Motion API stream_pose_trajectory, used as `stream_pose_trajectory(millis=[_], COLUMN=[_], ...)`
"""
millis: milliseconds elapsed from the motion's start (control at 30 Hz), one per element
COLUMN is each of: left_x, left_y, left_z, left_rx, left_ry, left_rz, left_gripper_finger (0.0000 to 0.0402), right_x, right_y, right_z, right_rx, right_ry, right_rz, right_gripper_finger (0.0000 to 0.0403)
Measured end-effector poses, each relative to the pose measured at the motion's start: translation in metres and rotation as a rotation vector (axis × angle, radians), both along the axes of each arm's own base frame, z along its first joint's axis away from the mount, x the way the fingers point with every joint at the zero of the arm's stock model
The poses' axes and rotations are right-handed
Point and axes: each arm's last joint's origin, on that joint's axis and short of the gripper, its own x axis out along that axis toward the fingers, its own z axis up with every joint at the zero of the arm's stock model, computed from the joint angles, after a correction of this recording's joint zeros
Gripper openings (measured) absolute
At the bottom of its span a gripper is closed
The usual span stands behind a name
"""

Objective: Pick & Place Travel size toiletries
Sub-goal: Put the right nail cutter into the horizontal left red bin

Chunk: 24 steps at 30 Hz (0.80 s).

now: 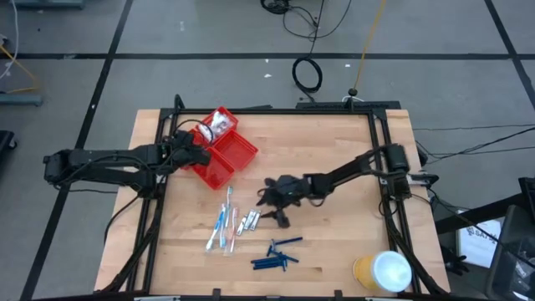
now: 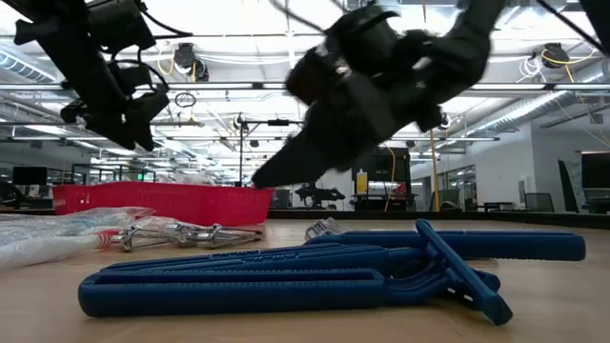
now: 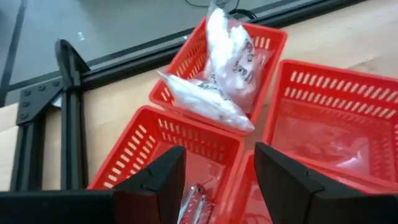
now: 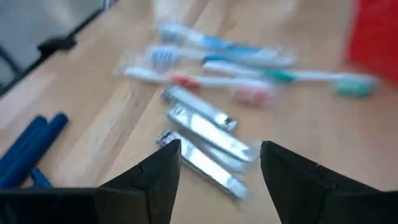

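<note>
The red compartmented tray [image 1: 227, 159] stands at the table's far left. White crinkly packets [image 3: 217, 68] lie in one of its compartments, and a silvery clipper [image 3: 194, 202] lies in another. My left gripper [image 3: 219, 155] hovers open over the tray [image 3: 205, 143] and holds nothing. On the bare wood lie the toothbrushes [image 1: 221, 221], silvery clippers [image 1: 248, 221] and dark blue sticks [image 1: 276, 255]. My right gripper [image 1: 274, 209] is open just to the right of the clippers [image 4: 205, 134], slanting down toward them without touching them.
A large yellow roll with a white top [image 1: 383, 272] stands at the near right corner. A black frame rail [image 1: 380, 159] runs around the table's edges. Bare wood lies between the tray and the right arm.
</note>
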Motion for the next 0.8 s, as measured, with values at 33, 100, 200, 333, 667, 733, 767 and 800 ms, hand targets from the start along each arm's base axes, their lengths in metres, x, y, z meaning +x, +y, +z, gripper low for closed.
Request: stream_pose_trajectory(millis=[33, 100, 200, 333, 667, 733, 767, 800], left_x=[0.000, 0.001, 0.001, 0.001, 0.001, 0.002, 0.002, 0.001], left_y=[0.000, 0.000, 0.000, 0.000, 0.000, 0.000, 0.000, 0.000], left_z=[0.000, 0.001, 0.001, 0.001, 0.001, 0.001, 0.001, 0.001], left_rx=[-0.002, -0.002, -0.003, -0.001, -0.004, -0.005, -0.005, -0.005], left_ry=[-0.002, -0.012, -0.015, -0.012, -0.015, -0.015, -0.015, -0.015], left_rz=[-0.001, -0.003, -0.004, -0.008, -0.011, -0.011, -0.011, -0.011], left_gripper_finger=[0.0188, 0.0188, 0.0189, 0.0187, 0.0187, 0.0187, 0.0187, 0.0186], right_x=[0.005, 0.014, 0.018, 0.016, 0.002, 0.000, -0.002, -0.004], right_y=[0.003, 0.007, 0.010, 0.010, 0.009, 0.010, 0.010, 0.010], right_z=[-0.003, -0.009, -0.017, -0.021, -0.020, -0.018, -0.017, -0.014], right_rx=[-0.001, -0.016, -0.053, -0.082, -0.095, -0.098, -0.099, -0.100], right_ry=[0.025, 0.070, 0.125, 0.163, 0.332, 0.353, 0.364, 0.376], right_rz=[0.021, 0.044, 0.073, 0.093, 0.104, 0.104, 0.106, 0.107], right_gripper_finger=[0.0208, 0.0208, 0.0208, 0.0208, 0.0208, 0.0208, 0.0208, 0.0208])
